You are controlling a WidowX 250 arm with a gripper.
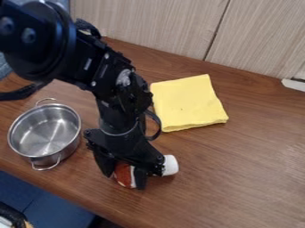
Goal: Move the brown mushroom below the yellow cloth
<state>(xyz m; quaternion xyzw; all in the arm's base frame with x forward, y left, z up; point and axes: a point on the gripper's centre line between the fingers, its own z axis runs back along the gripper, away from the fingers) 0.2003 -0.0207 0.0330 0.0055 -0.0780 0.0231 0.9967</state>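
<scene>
Though unclear in opening and grip, the claw right over the brown mushroom.

So the view looked down at a slant from above the table, facing the pale panels at the back. Pretty close in, too: it fit the whole pot and cloth, with the arm looming large upper left.

ok so going from the mushroom under the gripper: cloth's at 1 o'clock, pot's at 10, both on the table
</scene>
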